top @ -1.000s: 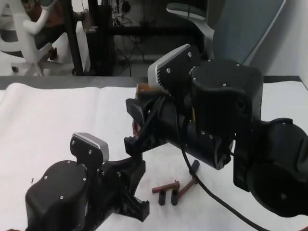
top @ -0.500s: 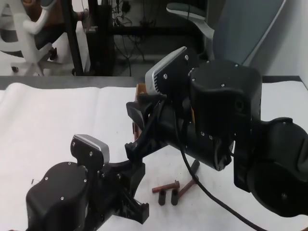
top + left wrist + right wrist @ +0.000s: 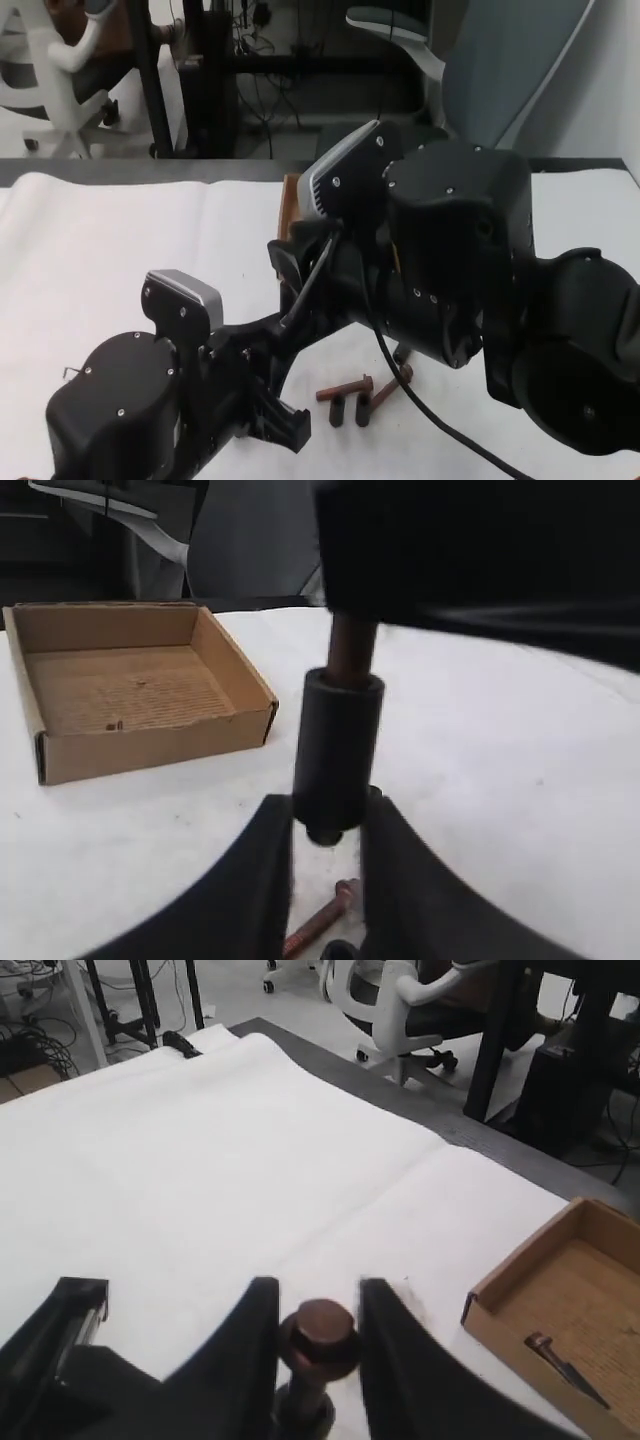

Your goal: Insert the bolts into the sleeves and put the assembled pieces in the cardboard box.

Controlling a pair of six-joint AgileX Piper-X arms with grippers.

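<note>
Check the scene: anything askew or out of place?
Nothing stands out. The left end effector holds the sleeve, the right end effector the bolt, entering it in line. The cardboard box sits flat; spare parts lie loose on the bench.

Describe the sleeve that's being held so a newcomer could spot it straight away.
Over the white cloth, near the cardboard box, the left gripper grips a black sleeve by its lower end. Unlike the loose sleeves on the cloth, it is raised, with a copper bolt in its top.
</note>
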